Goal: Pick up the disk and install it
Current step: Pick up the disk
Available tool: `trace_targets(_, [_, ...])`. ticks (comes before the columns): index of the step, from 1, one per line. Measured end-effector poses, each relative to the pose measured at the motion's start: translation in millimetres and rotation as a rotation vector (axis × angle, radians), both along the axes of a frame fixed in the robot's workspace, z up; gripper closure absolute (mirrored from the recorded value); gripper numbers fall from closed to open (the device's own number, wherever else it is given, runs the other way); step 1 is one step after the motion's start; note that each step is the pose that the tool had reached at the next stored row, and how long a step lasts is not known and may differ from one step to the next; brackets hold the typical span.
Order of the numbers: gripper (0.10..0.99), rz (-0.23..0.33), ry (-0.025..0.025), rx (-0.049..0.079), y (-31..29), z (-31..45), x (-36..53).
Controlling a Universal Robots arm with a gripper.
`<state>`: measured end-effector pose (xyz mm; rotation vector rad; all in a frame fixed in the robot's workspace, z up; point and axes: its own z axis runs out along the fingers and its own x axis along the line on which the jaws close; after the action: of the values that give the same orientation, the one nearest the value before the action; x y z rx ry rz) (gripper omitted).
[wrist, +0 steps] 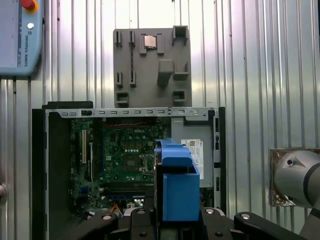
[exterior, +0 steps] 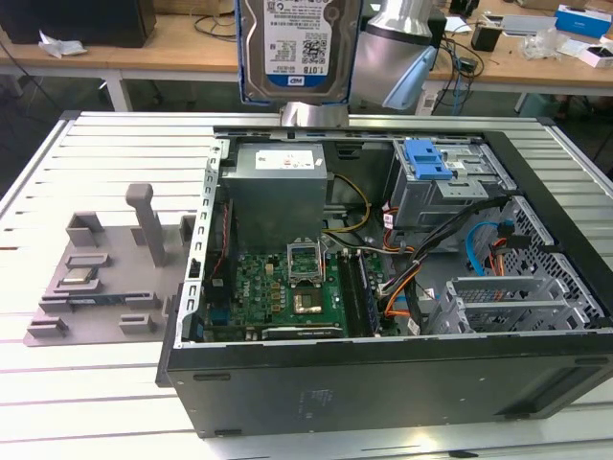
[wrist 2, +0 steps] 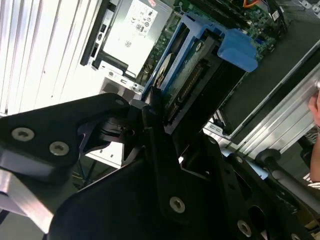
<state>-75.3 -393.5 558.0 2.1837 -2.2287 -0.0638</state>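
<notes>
The disk [exterior: 299, 48] is hanging up in the air right now, yeah? I'm seeing it standing on edge, label facing the exterior camera, above the back of the open computer case [exterior: 383, 379]. (poster one)

Yep, it's not sitting in any bay. The gripper [wrist 2: 156, 112] is clamping it, with the black fingers [wrist 2: 150, 102] closing tight on one end of its blue plastic frame. In the first wrist view the frame is sticking out from between the jaws, over the green circuit board [wrist: 125, 155]. (poster two)

How's it going to handle, you reckon? (poster one)

I'm guessing it's weighing a fair bit for its size. It's looking totally stiff, and the bare metal faces are looking slick. The plastic frame is probably giving a little under pressure. I'd be taking hold across the blue frame and keeping off the connector pins. It's fragile too, so any knock against the case wall is worrying me. The drive cage with the blue latch [exterior: 426, 158] is sitting in the far corner, on the exterior view's right. (poster two)
</notes>
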Motion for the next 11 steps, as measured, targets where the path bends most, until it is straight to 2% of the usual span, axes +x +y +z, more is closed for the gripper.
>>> trace_targets(2, [0.725,0.000,0.0000,0.000,-5.1,-0.2,0.0])
trace_targets(6, [0.725,0.000,0.0000,0.000,-25.4,-1.0,0.0])
trace_targets(9, [0.725,0.000,0.0000,0.000,-35.4,-1.4,0.0])
trace_targets(11, [0.725,0.000,0.0000,0.000,-40.1,-1.6,0.0])
